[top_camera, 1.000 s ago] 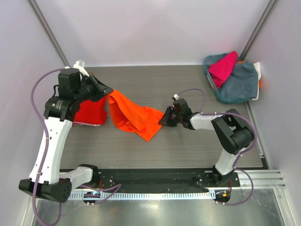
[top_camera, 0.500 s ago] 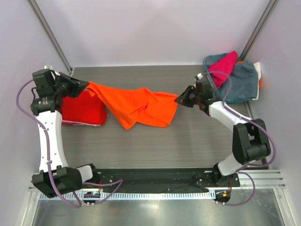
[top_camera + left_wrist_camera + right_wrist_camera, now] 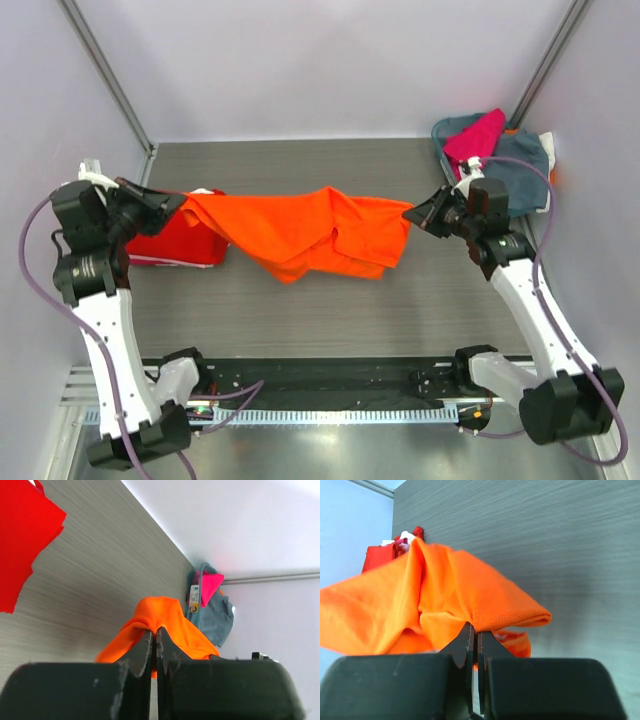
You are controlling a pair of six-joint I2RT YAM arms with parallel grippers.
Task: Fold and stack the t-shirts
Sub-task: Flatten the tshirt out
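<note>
Spanning table [image 3: 300,320], orange t-shirt [image 3: 300,230], both ends pinched

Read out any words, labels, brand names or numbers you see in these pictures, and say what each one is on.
No text can be read anywhere.
A small label on the basket: printed, but too small and blurred to read.
On the orange t-shirt and the red t-shirt: no print visible.
</note>
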